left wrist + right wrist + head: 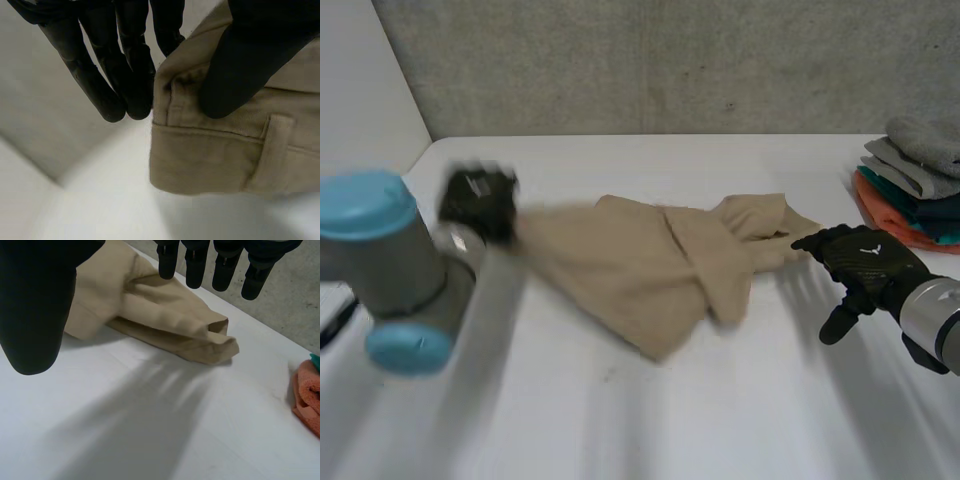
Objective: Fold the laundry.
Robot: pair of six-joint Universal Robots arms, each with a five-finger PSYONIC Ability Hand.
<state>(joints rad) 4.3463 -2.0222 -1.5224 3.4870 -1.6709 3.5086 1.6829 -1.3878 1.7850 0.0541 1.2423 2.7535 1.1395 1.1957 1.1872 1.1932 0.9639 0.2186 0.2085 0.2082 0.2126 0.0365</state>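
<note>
- The beige trousers (650, 270) lie crumpled across the middle of the white worktop (620, 420), twisted and bunched on themselves, so no fold is made yet.
- The left hand (480, 203) grips the waistband (215, 150) at the garment's left end. In the left wrist view its thumb (240, 70) presses the cloth just beside a belt loop (267, 150), with the fingers (125, 75) at the cloth's edge.
- The right hand (865, 262) is spread and holds nothing. Its fingertips (195, 270) hover over the leg end (215, 340), which rests on the worktop just beyond them.
- The step in hand looks like stretching the trousers flat before folding.
- To do it well, the right hand should come down on the leg end and pinch both layers of the hem, not only the top flap.
- The two hands should then draw apart along the worktop until the twist in the middle opens.
- The left grip sits on a corner of the waistband, so a hard tug may pull it free; an even, low pull seems safer.
- The stack of folded laundry (920, 170) sits near the right hand at the worktop's far right; the pull should stay clear of it.
</note>
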